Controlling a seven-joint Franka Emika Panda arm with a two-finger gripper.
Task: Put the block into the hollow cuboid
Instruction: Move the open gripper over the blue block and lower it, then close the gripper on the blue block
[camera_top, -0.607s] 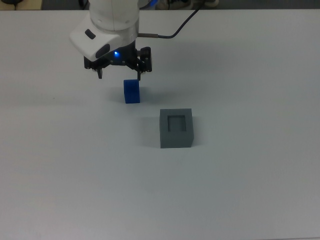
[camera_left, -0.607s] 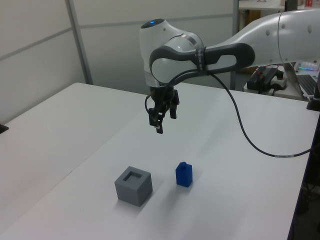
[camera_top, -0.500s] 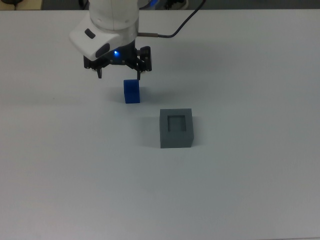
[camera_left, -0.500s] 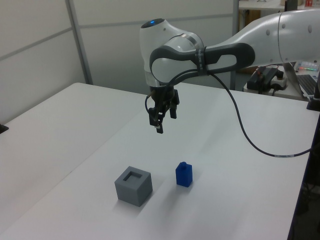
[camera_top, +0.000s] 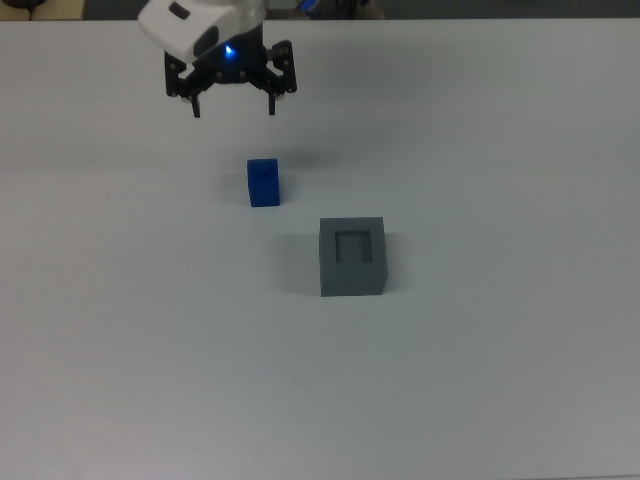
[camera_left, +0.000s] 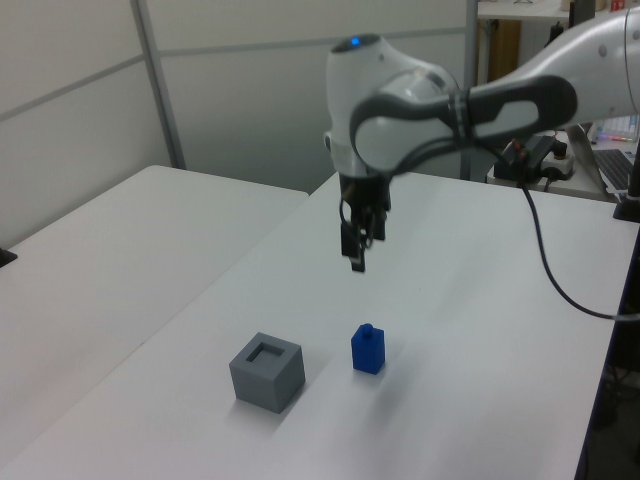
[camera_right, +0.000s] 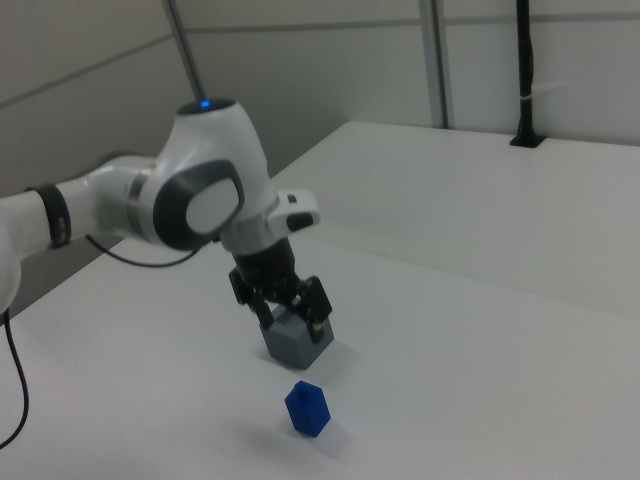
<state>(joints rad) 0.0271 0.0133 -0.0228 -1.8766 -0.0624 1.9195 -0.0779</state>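
On the table (camera_top: 480, 380), hollow cuboid (camera_top: 352, 257) empty, block (camera_top: 264, 183) beside it

Block (camera_top: 264, 182): bright blue, matt, smooth faces, looks like plastic
Hollow cuboid (camera_top: 352, 257): grey, matt, smooth walls, likely plastic
Table (camera_top: 480, 380): white top, smooth, matt with a faint sheen
Arm shell (camera_left: 385, 100): glossy white plastic with smooth dark grey bands at the joints
Gripper (camera_top: 232, 103): black, matt, hard finish; metal or plastic cannot be told
Cable (camera_left: 560, 285): black, smooth sheath
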